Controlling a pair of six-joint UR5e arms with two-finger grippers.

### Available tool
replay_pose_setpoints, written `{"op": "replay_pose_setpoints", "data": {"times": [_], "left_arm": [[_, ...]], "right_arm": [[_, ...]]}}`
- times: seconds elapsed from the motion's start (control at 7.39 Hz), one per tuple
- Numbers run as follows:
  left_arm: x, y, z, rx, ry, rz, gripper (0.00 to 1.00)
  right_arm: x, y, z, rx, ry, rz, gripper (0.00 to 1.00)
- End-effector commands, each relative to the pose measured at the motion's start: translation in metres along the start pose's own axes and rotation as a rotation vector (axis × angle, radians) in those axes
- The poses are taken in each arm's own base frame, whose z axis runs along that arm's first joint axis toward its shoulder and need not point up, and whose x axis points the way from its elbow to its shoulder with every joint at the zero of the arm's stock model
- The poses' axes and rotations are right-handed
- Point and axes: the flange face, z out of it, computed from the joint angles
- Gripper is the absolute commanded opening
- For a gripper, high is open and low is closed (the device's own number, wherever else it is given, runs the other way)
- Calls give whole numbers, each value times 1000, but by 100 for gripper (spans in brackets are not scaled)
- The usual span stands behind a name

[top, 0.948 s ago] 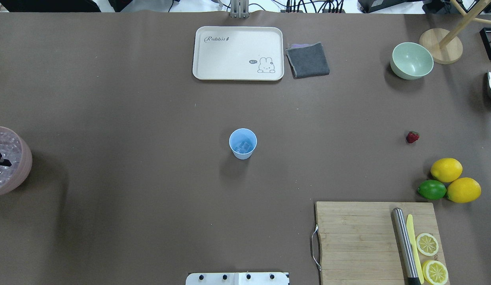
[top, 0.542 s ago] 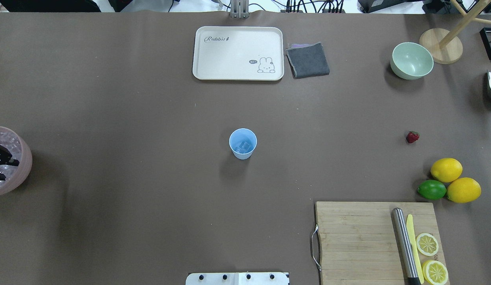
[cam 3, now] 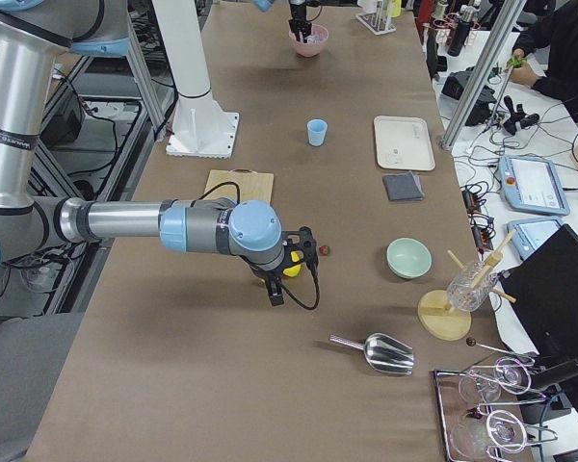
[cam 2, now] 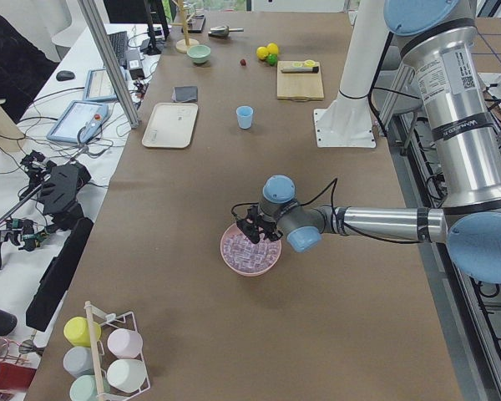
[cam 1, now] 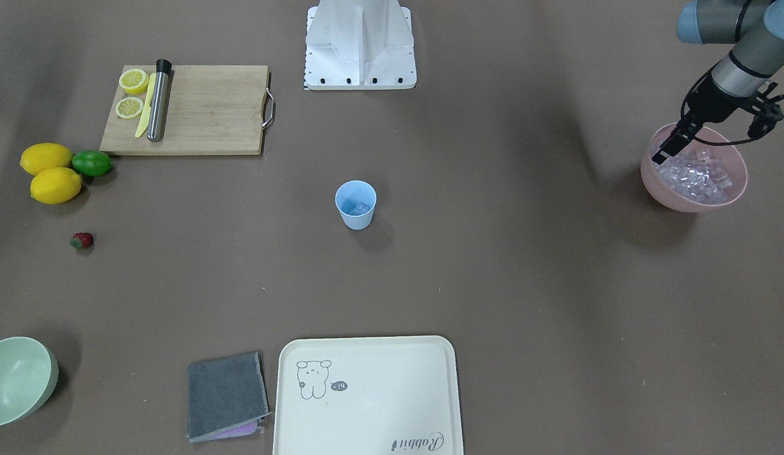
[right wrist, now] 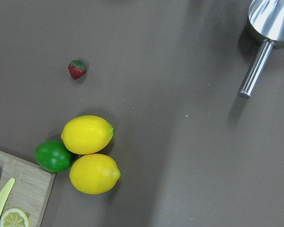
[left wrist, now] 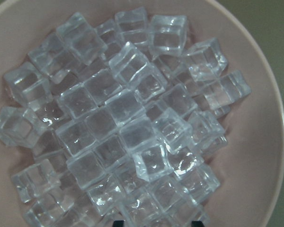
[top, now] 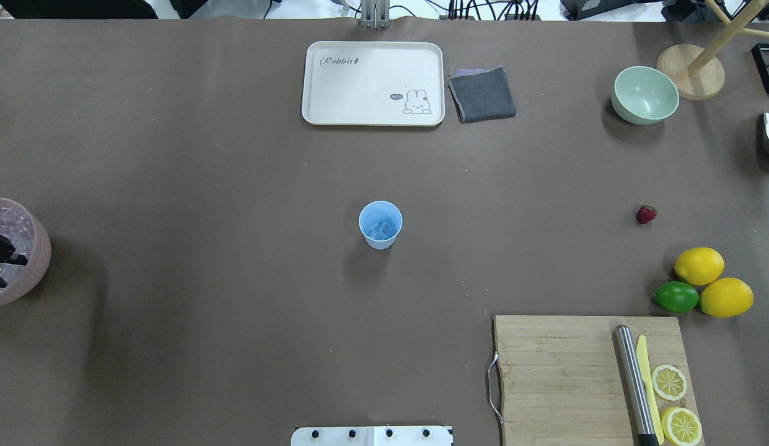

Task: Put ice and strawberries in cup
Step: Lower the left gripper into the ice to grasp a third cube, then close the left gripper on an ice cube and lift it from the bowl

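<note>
Over the last second the only thing that moves is the left gripper (cam 1: 711,142). In the overhead view its dark tips slide a little further in over the pink bowl (cam 1: 739,189), then settle back toward the table's edge, always above the ice (left wrist: 128,123). Its jaws are part open: the wrist camera shows the two fingertips (left wrist: 117,223) just poking in at the bottom with a heap of cubes between and beyond them, and nothing clamped. That reads as a search for the next cube, not a finished pick. The cup (top: 380,224) stands unmoved at mid-table with the bowl well apart at its 9 o'clock, and it already holds a few cubes, so the ice half of the job is under way. The strawberry (top: 645,214) lies where it was, alone on the table far off at the cup's 3 o'clock, with the lemons (top: 699,266) near at its 5 o'clock. The right gripper (cam 3: 275,292) hangs near those fruits. Whether its jaws are apart cannot be told, since only the side camera catches it, and the berry is so far untouched.
</note>
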Motion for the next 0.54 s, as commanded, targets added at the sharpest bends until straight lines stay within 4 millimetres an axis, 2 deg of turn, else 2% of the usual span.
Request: {"op": "replay_pose_setpoints", "data": {"times": [0.0, 0.41], "left_arm": [[-7, 0, -2, 3, -7, -5, 57], [-12, 1, -5, 0, 1, -13, 57]], "right_arm": [[2, 3, -1, 3, -1, 7, 100], [3, 8, -3, 8, 0, 13, 100]]}}
